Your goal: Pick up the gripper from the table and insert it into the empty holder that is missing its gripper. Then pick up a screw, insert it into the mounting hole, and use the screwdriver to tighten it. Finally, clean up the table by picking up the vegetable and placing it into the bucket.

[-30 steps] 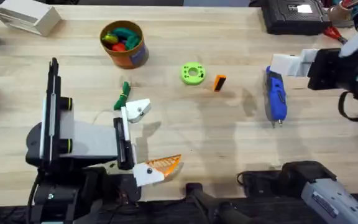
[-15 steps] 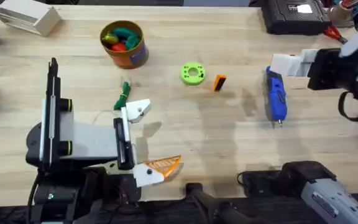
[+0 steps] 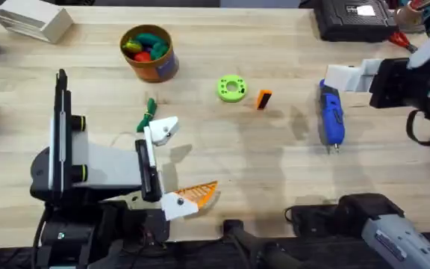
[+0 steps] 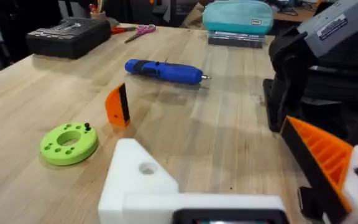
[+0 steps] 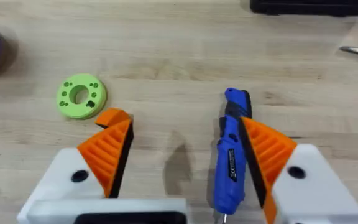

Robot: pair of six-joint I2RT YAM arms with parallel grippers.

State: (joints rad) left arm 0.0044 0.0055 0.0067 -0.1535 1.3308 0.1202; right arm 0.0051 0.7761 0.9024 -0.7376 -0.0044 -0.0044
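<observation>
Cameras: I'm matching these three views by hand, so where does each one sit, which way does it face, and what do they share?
Overhead: above the arm bases, looking down and forward at the table; both arms show, left gripper with one bare holder.
Left wrist: on the left arm, facing across the table; holder and one orange finger show.
Right wrist: on the right arm, looking down; right gripper open.
Shared: screwdriver, green ring, loose gripper.
</observation>
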